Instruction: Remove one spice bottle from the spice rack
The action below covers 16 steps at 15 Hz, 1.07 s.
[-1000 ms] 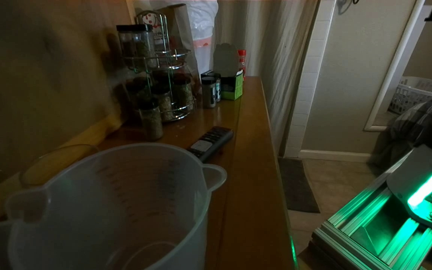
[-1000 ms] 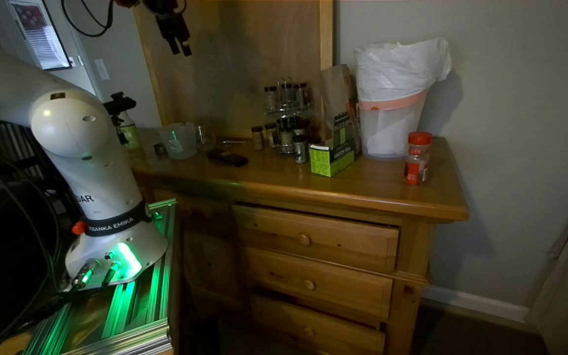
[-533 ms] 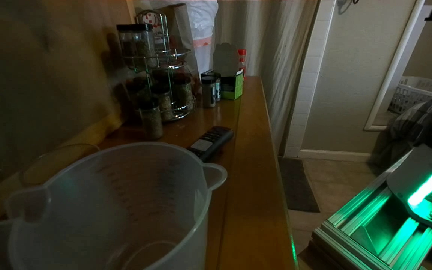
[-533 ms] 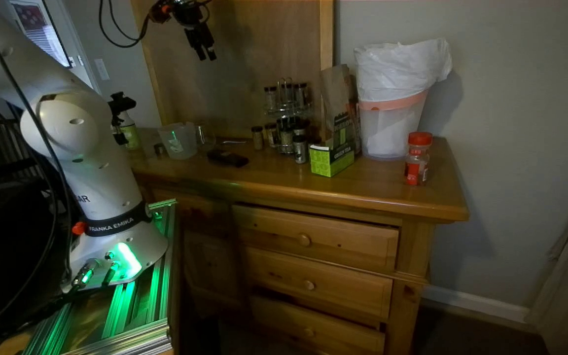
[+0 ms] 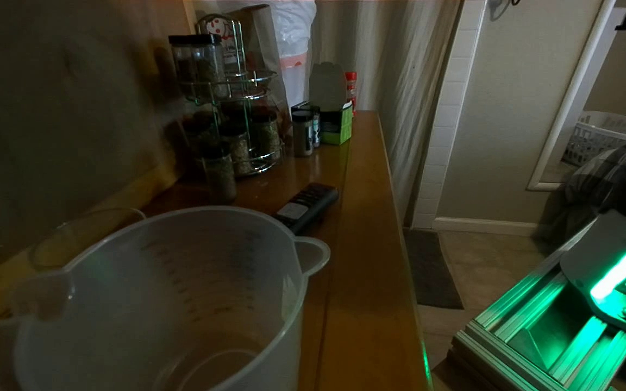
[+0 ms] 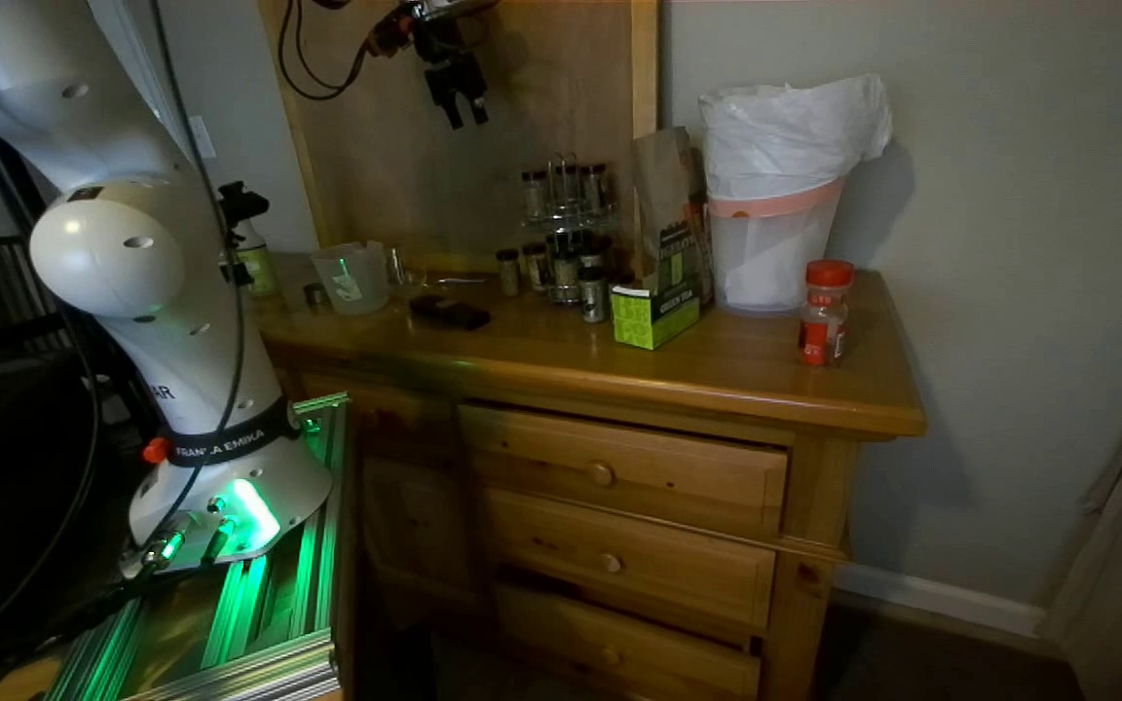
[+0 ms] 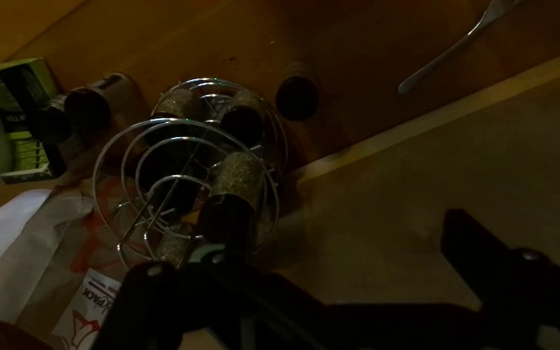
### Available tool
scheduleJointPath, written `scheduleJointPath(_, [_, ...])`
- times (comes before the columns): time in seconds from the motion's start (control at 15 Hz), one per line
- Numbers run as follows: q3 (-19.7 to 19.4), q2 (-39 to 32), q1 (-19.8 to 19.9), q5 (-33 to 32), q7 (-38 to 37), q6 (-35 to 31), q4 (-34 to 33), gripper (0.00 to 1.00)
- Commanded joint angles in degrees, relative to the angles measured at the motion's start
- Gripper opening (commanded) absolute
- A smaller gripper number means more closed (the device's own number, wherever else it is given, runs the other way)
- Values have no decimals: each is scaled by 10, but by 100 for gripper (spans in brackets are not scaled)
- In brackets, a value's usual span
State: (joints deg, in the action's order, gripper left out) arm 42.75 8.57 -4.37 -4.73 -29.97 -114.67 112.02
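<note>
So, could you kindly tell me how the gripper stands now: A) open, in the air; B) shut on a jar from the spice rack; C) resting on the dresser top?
A: in an exterior view the gripper hangs above the dresser top, and the wrist view shows its fingers spread apart.

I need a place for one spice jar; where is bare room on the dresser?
The dresser top shows bare wood between the green tea box and red-capped bottle in front of the bucket, and between the black handset and front edge. Crowded: around the spice rack, with loose jars close.
</note>
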Motion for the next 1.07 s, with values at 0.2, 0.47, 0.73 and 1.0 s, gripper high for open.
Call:
scheduleJointPath(0.2, [-72,-48,-56,-8,58,-4,-16,100])
scheduleJointPath(0.47, [-125,-100,-84,-28,111,-5,-32,100])
scheduleJointPath(0.73, [-169,-132,-122,-48,122,-12,-45,100])
scheduleJointPath(1.0, [-195,-134,-146,-66,100,-41,-42,100])
